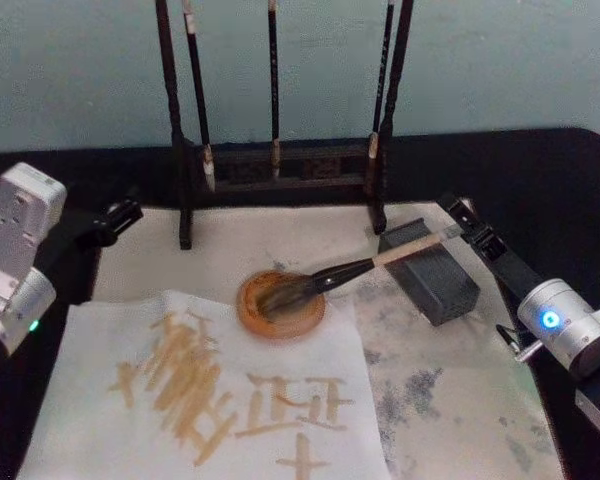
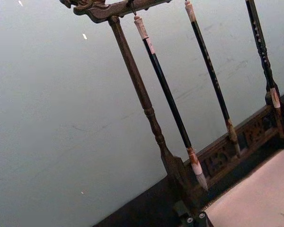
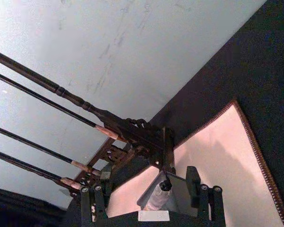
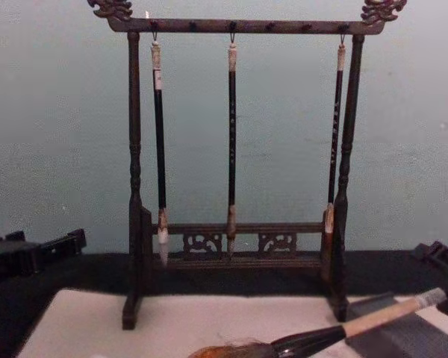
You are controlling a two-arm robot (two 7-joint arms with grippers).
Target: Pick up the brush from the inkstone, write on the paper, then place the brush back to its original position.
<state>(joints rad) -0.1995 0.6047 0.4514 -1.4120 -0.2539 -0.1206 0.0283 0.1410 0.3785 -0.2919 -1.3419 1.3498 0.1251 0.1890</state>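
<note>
- The left gripper (image 1: 115, 218), black and angular, hovers well to the left of the inkstone (image 1: 250, 312). It is open.
- The paper (image 1: 100, 420), a thin, off-white, slightly wrinkled sheet, lies just left of the inkstone and nearer the robot. It is streaked with ochre strokes.
- The brush (image 1: 350, 268) rests its bushy brown-grey hair in the round, orange-brown inkstone. Its glossy black ferrule and thick pale handle slant rightward onto a dark grey rectangular block (image 1: 440, 285).
- The right gripper (image 1: 460, 228) sits right of the inkstone at the handle's end, with its jaws spread on either side of it.
</note>
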